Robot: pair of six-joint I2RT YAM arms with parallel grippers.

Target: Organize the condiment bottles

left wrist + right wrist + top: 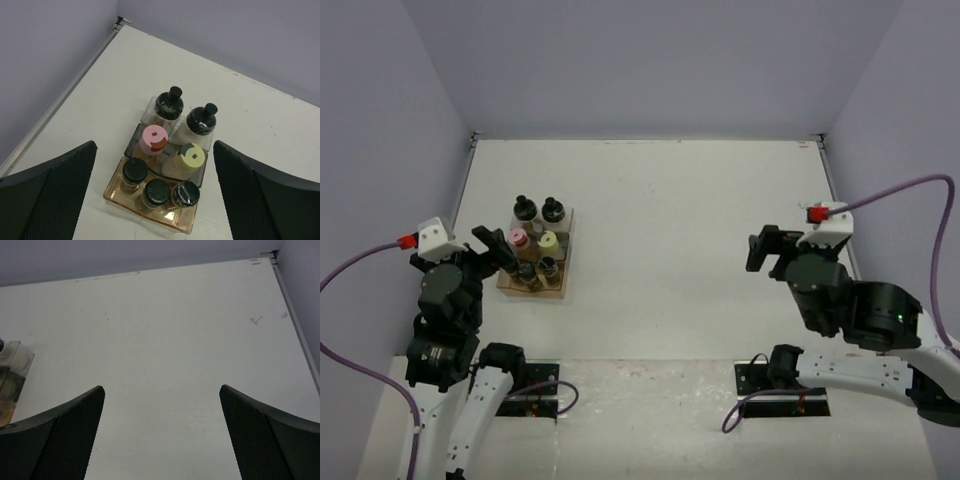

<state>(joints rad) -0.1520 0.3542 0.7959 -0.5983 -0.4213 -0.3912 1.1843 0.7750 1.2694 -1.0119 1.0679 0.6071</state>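
The condiment bottles stand together in a tiered rack [150,216] at the left of the table. Two clear jars with black knob caps [169,104] fill the back tier. A pink-lidded jar [154,139] and a yellow-lidded jar [192,156] share the smoky middle tier. Three black-capped jars [157,192] line the amber front tier. My left gripper [154,150] hovers open above the rack's near side [500,252], holding nothing. My right gripper [161,388] is open and empty over bare table at the right [770,255], far from the rack [535,285].
Grey walls enclose the white table [670,220] on three sides. The rack's clear corner [11,365] shows at the left edge of the right wrist view. Purple cables [910,190] loop off both wrists.
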